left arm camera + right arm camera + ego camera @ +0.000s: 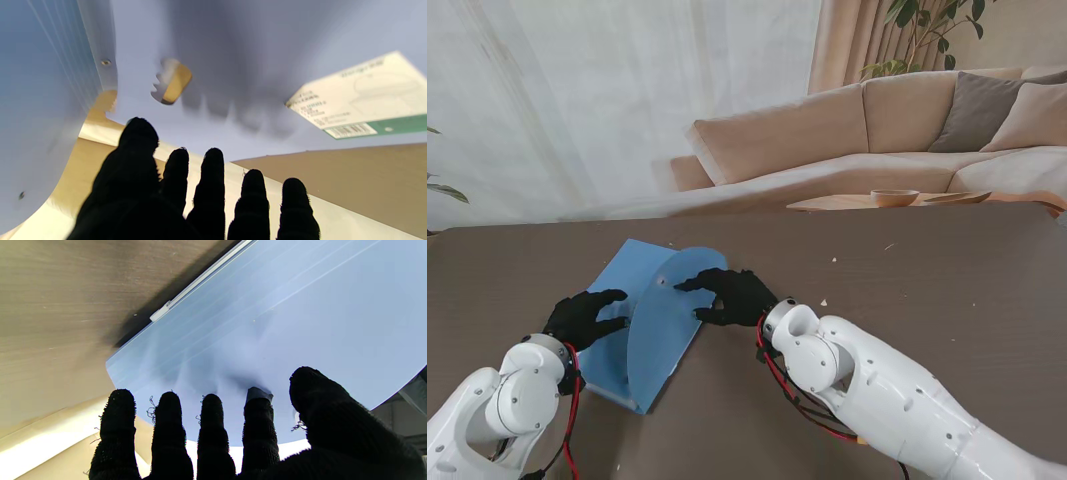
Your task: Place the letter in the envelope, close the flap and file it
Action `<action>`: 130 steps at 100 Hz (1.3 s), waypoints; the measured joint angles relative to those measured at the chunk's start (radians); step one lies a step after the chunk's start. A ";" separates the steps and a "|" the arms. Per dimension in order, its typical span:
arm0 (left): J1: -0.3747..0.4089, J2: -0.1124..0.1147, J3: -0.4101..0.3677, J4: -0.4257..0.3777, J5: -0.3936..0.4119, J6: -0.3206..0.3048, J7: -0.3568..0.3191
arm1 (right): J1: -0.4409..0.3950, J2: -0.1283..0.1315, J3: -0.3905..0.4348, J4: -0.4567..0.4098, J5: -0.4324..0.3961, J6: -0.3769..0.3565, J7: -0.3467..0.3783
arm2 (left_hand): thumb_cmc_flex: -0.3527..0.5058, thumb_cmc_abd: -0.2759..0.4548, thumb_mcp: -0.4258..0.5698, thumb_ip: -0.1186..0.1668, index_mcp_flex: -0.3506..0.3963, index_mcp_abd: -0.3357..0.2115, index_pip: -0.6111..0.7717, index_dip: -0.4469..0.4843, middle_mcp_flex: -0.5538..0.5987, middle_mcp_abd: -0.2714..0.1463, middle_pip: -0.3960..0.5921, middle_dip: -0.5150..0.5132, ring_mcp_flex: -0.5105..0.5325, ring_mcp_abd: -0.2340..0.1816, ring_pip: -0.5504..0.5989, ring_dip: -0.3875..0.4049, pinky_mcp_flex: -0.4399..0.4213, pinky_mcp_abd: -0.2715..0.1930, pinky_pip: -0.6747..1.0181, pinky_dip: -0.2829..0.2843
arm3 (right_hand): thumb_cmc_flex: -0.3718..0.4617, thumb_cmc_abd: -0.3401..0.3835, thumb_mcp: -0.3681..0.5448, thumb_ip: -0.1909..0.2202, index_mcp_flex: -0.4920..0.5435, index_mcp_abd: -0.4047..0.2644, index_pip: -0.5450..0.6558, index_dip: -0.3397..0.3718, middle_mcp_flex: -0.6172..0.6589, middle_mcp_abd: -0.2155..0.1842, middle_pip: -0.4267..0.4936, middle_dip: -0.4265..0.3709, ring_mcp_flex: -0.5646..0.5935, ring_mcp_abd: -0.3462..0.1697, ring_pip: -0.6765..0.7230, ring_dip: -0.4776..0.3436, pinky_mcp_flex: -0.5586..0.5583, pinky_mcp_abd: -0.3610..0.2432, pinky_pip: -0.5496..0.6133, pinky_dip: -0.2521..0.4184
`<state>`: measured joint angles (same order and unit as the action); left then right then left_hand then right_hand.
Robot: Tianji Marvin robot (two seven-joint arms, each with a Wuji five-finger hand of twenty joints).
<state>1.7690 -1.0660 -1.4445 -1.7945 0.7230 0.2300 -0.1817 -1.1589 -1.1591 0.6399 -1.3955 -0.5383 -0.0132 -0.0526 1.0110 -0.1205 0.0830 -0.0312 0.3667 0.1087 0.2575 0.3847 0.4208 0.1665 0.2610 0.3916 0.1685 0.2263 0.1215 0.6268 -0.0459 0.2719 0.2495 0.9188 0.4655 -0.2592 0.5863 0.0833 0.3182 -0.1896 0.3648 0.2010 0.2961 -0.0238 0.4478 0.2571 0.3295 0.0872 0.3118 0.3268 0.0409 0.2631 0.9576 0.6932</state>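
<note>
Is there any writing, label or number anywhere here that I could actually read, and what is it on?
White and green sticker on the blue envelope, seen from the left wrist: several lines of print and a barcode, all too blurred to read.
Envelope's raised flap: no writing shows.
Table, left hand, right hand: no text or signs visible.
So nothing can be quoted.

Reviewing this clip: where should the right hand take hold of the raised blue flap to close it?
Probably at the curved free edge of the blue plastic envelope's rounded flap, approached from the robot's right: the flap stands half-raised and the black-gloved right hand is already at its outer face.
</note>
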 measured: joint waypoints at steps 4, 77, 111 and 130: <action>-0.007 -0.002 -0.002 0.009 -0.005 0.003 0.017 | 0.025 -0.009 -0.020 0.029 0.013 -0.007 -0.003 | 0.002 0.008 0.000 0.000 0.000 0.001 0.000 0.000 0.000 0.000 0.000 0.000 0.000 0.000 0.000 0.000 0.000 0.000 0.000 0.000 | 0.000 0.000 0.001 0.000 0.000 0.000 0.002 0.000 0.022 -0.007 -0.002 -0.003 0.000 0.000 -0.003 0.000 -0.001 0.000 0.000 -0.002; -0.144 -0.040 -0.005 0.175 -0.057 0.108 0.205 | 0.249 -0.140 -0.244 0.349 0.105 -0.086 -0.004 | 0.008 0.083 -0.097 0.000 0.000 0.025 0.018 0.009 -0.022 0.001 0.001 0.000 0.013 0.002 0.000 0.000 0.007 0.000 0.000 0.000 | 0.000 0.000 0.000 -0.022 0.197 -0.131 0.140 -0.026 0.061 -0.041 -0.039 -0.016 -0.014 -0.043 -0.038 -0.022 -0.031 -0.024 -0.034 -0.024; -0.212 -0.024 0.064 0.258 0.029 0.203 0.167 | 0.253 -0.153 -0.243 0.363 0.114 -0.090 -0.008 | -0.188 0.042 -0.098 0.000 -0.066 0.024 -0.029 -0.009 -0.109 0.010 -0.094 -0.076 -0.016 0.002 -0.031 -0.089 -0.011 0.000 -0.027 -0.053 | 0.001 -0.001 0.000 -0.029 0.197 -0.147 0.160 -0.039 0.061 -0.041 -0.038 -0.011 -0.014 -0.040 -0.024 -0.021 -0.033 -0.025 -0.034 -0.024; -0.237 -0.021 0.093 0.286 0.053 0.280 0.140 | 0.239 -0.145 -0.226 0.331 0.111 -0.086 -0.015 | -0.198 0.042 -0.098 0.000 -0.076 0.022 -0.041 -0.010 -0.079 0.041 -0.099 -0.088 -0.016 0.005 -0.031 -0.113 -0.012 0.000 -0.030 -0.072 | 0.001 -0.001 0.000 -0.029 0.197 -0.147 0.160 -0.048 0.061 -0.041 -0.038 -0.011 -0.014 -0.037 -0.009 -0.020 -0.033 -0.025 -0.034 -0.024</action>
<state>1.5319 -1.0869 -1.3513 -1.5080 0.7762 0.5097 -0.0414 -0.9202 -1.3040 0.4137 -1.0642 -0.4277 -0.0996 -0.0674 0.8128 -0.0784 -0.0151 -0.0311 0.2904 0.1307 0.2162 0.3745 0.3418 0.2070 0.1615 0.3039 0.1524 0.2308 0.0901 0.5137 -0.0576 0.2717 0.2196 0.8468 0.4660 -0.2600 0.5863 0.0540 0.5156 -0.3366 0.5245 0.1529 0.3567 -0.0649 0.4101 0.2464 0.3153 0.0503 0.3026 0.3065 0.0074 0.2382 0.9236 0.6695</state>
